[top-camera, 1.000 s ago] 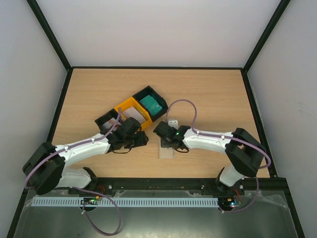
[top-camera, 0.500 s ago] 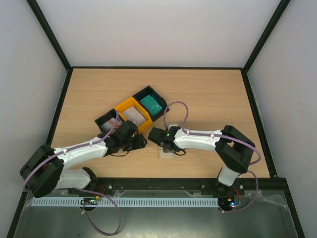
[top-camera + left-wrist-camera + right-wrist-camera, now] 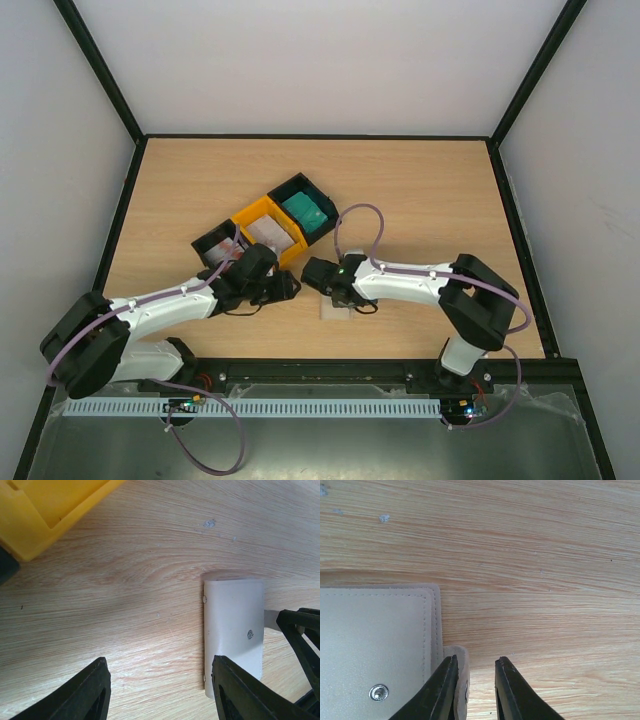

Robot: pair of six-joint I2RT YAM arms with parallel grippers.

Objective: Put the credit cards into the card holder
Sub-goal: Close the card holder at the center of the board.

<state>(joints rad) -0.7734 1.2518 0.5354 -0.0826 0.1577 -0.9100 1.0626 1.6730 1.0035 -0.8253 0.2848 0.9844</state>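
Now right gripper (image 3: 476,661) at snap tab (image 3: 462,652) of card holder (image 3: 375,640). Its jaws have narrowed since a second ago, slim gap left; we cannot tell if tab clamped. Left gripper (image 3: 160,662) apart, empty, just left of holder. Holder shut on worktop (image 3: 545,555), near of trays (image 3: 243,214); we judge opening begins. Credit cards (image 3: 305,212) wait in trays. No writing legible.

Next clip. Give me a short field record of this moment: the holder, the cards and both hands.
card holder: folded shut, flat on the table
cards: teal stack in far black tray; pale stack in yellow tray
left hand: open, empty, next to the holder
right hand: narrow gap, at the holder's snap tab; grip not confirmed
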